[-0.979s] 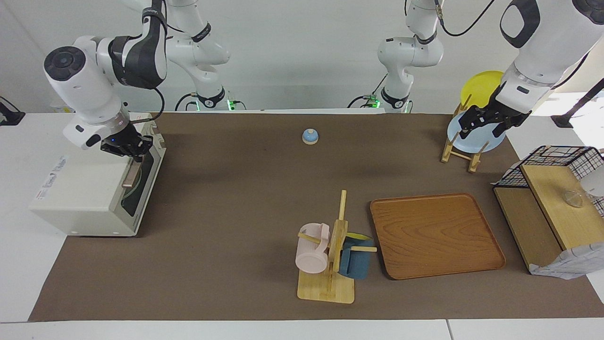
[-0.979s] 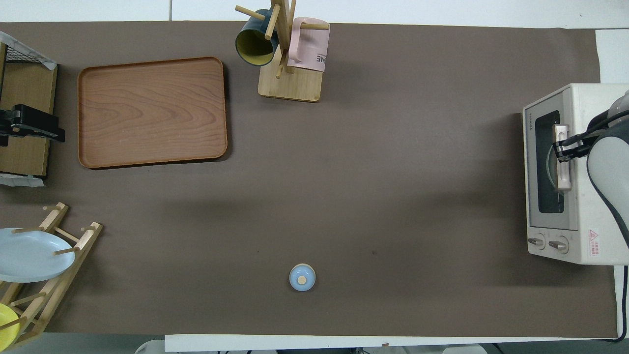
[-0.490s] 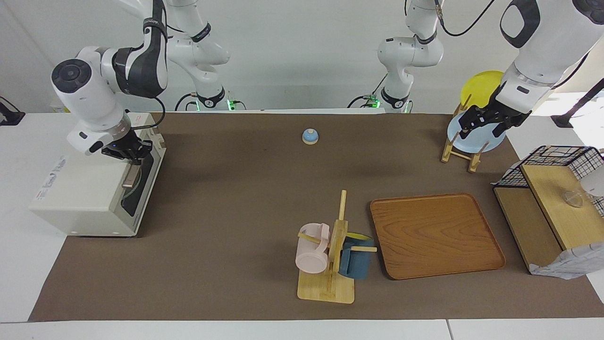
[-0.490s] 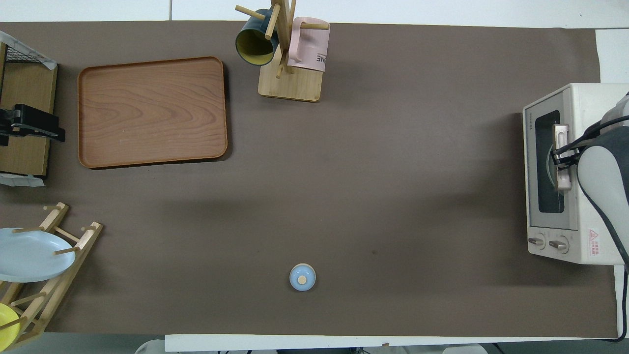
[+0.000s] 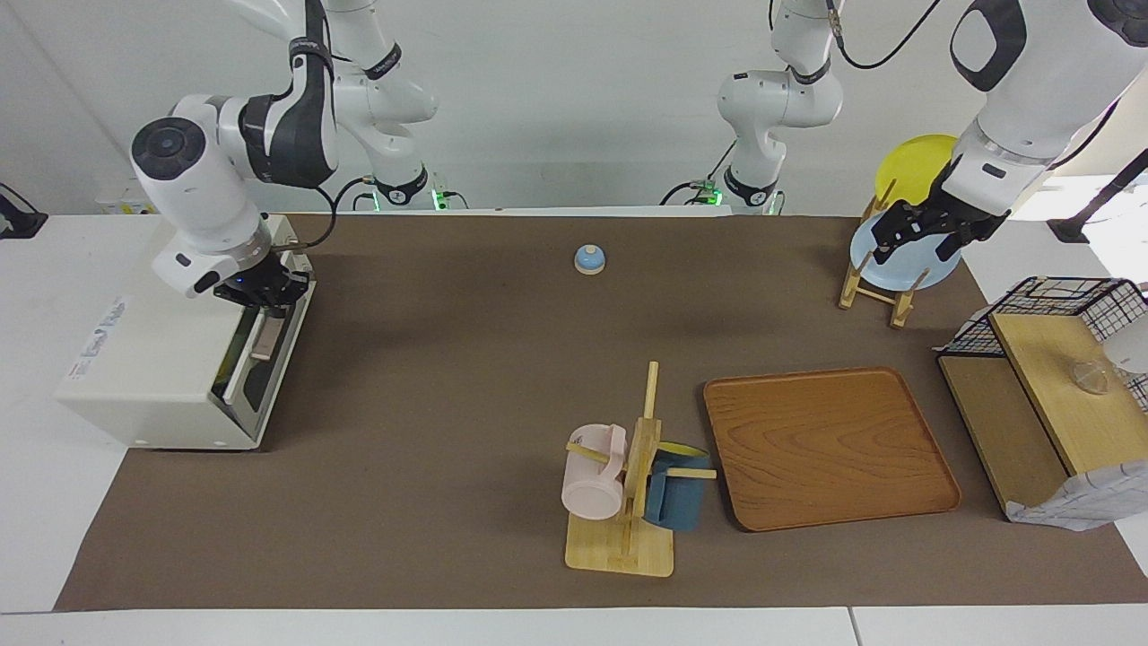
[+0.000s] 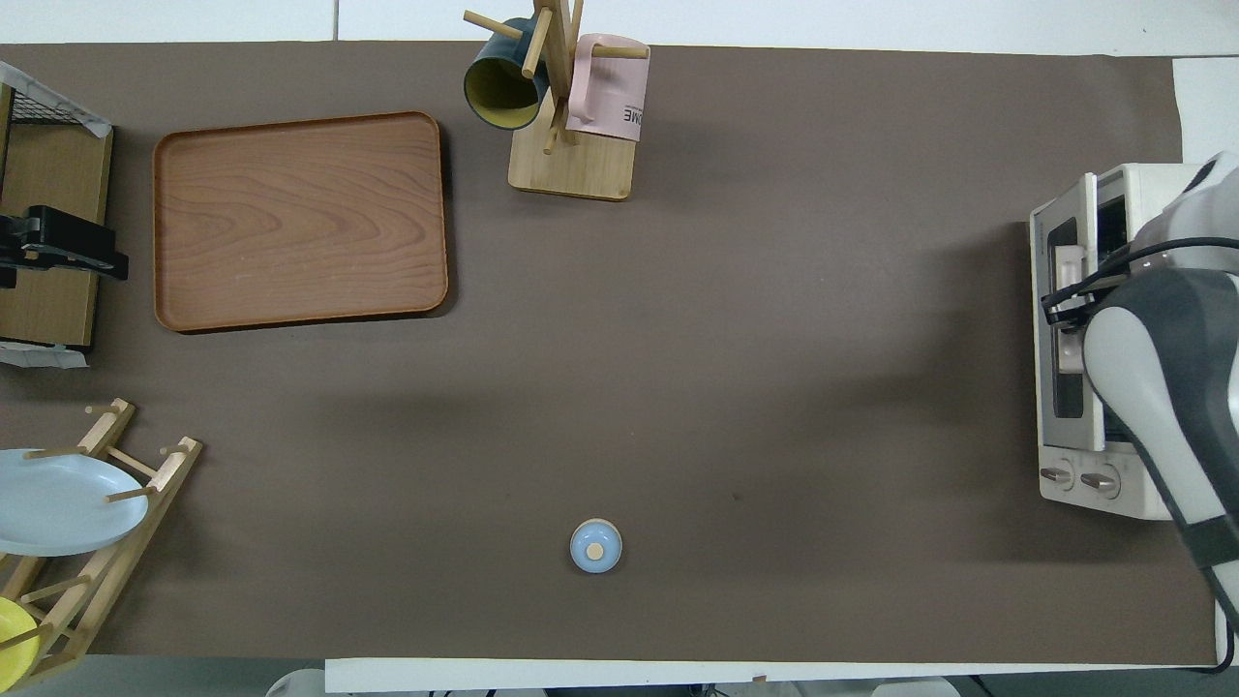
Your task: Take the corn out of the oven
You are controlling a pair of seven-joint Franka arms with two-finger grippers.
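Observation:
The cream-white oven (image 5: 148, 381) (image 6: 1157, 194) stands at the right arm's end of the table. Its dark glass door (image 5: 267, 377) (image 6: 1050, 290) is tipped a little way open at the top. My right gripper (image 5: 263, 301) (image 6: 1065, 312) is shut on the door's bar handle (image 5: 264, 344) (image 6: 1068, 344), reaching in from above the oven. The corn is hidden; the gap shows nothing of the inside. My left gripper (image 5: 919, 247) hangs open and holding nothing over the wooden boards (image 5: 874, 292) at the left arm's end.
A wooden tray (image 5: 825, 449) lies beside a mug tree (image 5: 628, 489) with a pink and a blue mug. A small blue bell (image 5: 589, 259) sits near the robots. The rack holds a pale blue plate (image 5: 906, 260) and a yellow one (image 5: 910, 161). A black wire basket (image 5: 1049, 301) stands by wooden boards.
My right gripper, shut on the handle, has moved down a little, and the door has come ajar. The left arm has not moved.

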